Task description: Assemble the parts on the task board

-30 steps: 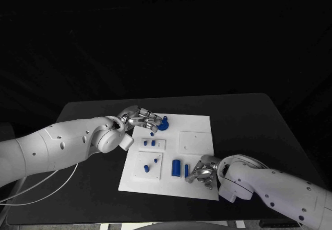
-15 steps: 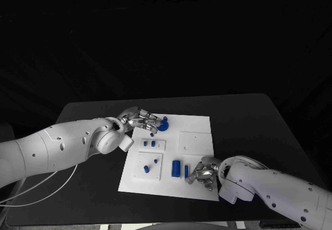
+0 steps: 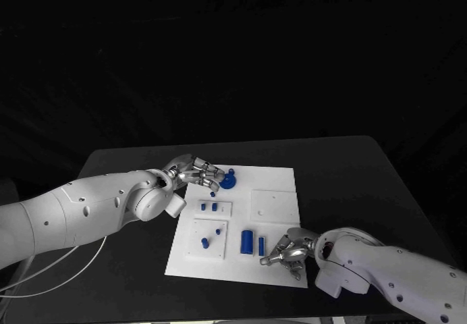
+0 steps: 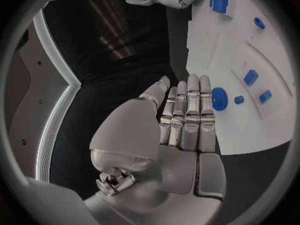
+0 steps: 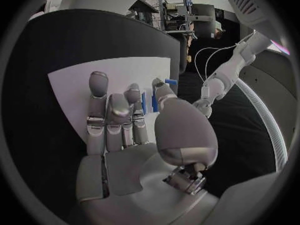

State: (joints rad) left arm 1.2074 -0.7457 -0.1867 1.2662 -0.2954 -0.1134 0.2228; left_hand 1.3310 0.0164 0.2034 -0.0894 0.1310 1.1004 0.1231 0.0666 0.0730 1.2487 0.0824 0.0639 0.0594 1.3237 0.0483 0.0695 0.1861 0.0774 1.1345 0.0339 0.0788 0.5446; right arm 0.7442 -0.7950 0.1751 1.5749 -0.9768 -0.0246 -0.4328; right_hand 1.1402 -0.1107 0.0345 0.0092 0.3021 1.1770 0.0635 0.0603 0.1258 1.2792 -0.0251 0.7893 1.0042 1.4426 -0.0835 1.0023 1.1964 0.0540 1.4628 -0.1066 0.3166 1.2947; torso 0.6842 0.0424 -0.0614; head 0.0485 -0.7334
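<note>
The white task board [image 3: 275, 202] lies mid-table. My left hand [image 3: 198, 172] hovers at its far left corner with fingers straight and together [image 4: 187, 116], holding nothing. Its fingertips reach beside a round blue part [image 3: 228, 180] [image 4: 219, 98]. A tiny blue piece [image 3: 213, 194] lies just by it. Two small blue blocks [image 3: 208, 206] stand in a plate below. My right hand [image 3: 282, 248] hangs over the board's near edge, fingers apart, beside a blue cylinder [image 3: 247, 240] and a thin blue bar [image 3: 262, 244]. In the right wrist view, both bars [image 5: 149, 102] show between fingers and thumb.
Two more small blue parts [image 3: 210, 237] sit on the near left plate. A bare square plate [image 3: 273, 200] takes up the board's far right part. The black table [image 3: 350, 175] stretches open to the right and behind the board.
The whole picture has shifted down a little, so the camera moved. My left hand stays where it was relative to the board, while my right hand has risen a little.
</note>
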